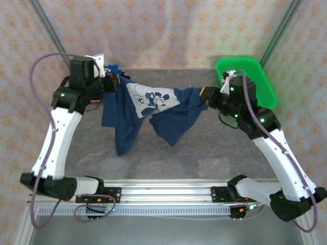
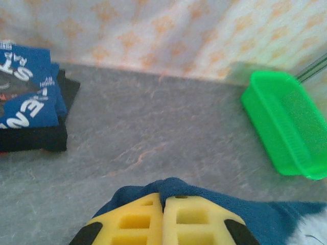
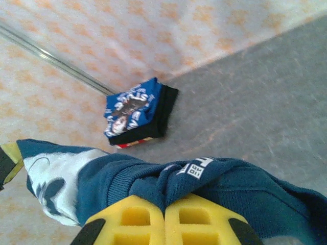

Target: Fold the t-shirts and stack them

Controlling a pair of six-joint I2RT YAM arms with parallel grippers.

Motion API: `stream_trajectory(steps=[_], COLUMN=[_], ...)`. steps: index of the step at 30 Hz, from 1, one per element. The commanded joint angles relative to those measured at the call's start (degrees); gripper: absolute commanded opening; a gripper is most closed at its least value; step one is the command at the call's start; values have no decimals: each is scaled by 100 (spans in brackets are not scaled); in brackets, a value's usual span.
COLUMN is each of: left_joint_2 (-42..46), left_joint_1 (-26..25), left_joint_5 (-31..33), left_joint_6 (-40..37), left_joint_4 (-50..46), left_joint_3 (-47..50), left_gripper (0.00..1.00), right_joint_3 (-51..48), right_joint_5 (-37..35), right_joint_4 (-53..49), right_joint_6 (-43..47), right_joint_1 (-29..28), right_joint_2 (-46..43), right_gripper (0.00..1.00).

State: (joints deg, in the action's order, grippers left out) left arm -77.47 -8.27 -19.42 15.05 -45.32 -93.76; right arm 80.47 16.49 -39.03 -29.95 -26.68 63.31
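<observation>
One navy t-shirt (image 1: 148, 109) hangs stretched left-to-right above the desk (image 1: 204, 153), its long axis spanning both arms. Left gripper (image 2: 163, 217): jaws clamped on one edge. Right gripper (image 3: 164, 217): jaws clamped by the collar. The folded stack (image 2: 30, 97) sits far-left, nearer the left arm. The wrist views show the stack plainly; the top view shows the sagging drape.

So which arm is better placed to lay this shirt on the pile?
Probably the left: left end effector grips the navy t-shirt beside the folded stack; right end effector is by the green basket.
</observation>
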Motion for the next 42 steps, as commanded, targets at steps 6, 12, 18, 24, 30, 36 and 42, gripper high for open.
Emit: stream_trajectory(steps=[6,12,18,24,30,36,42], left_joint_2=[-2238,-3137,-2575,-645,287,-30,-434], left_joint_1=[-96,-49,71,403,756,1002,1055], left_joint_5=[426,325,364,111,-368,-638,-644], left_joint_6=[-613,47,623,1084,1605,2222,2404], left_joint_4=[420,734,421,-315,-393,497,889], left_joint_3=[-621,-1149,-873,1411,3349,4217,4430], left_gripper=[8,53,75,79,77,71,62], right_joint_3=[-362,-880,-748,-1138,-2236,-3233,-4025], right_joint_5=[159,-96,201,462,1243,1356,1309], right_joint_4=[210,1456,2363,1163,292,267,1034], right_joint_6=[47,165,-106,-88,-250,-608,-1037], right_joint_1=[726,1232,1412,1386,1121,615,547], right_joint_2=[1526,2135,2738,1906,807,876,1076], right_gripper=[0,0,51,66,71,69,66])
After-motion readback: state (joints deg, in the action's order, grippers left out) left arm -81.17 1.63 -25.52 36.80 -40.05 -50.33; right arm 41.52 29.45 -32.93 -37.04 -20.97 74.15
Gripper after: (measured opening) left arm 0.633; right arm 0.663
